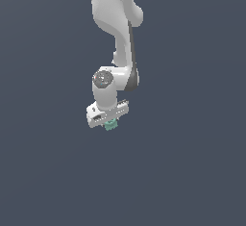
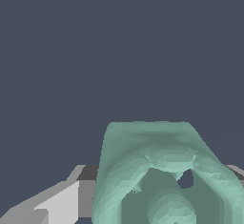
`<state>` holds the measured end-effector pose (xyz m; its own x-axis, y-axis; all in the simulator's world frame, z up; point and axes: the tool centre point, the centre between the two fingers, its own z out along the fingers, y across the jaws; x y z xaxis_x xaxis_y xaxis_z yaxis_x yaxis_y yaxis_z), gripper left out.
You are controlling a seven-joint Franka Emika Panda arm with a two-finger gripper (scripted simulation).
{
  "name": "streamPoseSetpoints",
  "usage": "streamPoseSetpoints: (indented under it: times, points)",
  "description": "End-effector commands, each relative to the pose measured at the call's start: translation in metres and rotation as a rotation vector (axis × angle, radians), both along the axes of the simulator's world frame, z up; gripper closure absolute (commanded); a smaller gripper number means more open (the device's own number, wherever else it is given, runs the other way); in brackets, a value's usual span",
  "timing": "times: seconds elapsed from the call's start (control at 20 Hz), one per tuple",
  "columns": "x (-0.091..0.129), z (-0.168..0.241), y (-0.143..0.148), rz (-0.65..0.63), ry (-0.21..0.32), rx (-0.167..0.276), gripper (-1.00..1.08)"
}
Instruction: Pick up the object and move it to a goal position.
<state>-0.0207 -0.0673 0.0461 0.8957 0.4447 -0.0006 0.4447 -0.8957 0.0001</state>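
Observation:
The object (image 1: 111, 125) is a small teal-green knobbly chunk that hangs just under the white hand of the arm, near the middle of the exterior view. My gripper (image 1: 110, 123) is shut on it, and the hand is wider than the chunk. In the wrist view the object (image 2: 162, 175) fills the lower part of the picture, its ringed, hollowed face turned to the camera. One grey-white finger (image 2: 62, 201) presses against its side. The other finger shows only as a sliver (image 2: 236, 170) at the picture's edge. I cannot tell how far the chunk is above the floor.
A plain dark blue-grey surface (image 1: 192, 172) spreads all around the arm. The white arm (image 1: 115, 23) comes down from the top of the exterior view. No other objects or markers show.

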Motion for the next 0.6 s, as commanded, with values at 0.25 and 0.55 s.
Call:
streamPoseSetpoints:
  times: [0.25,0.55]
  points:
    - [-0.008,0.029,-0.009,0.000,-0.001,0.000,1.08]
    - [-0.020,0.074,-0.021,0.000,-0.001,0.000,1.08]
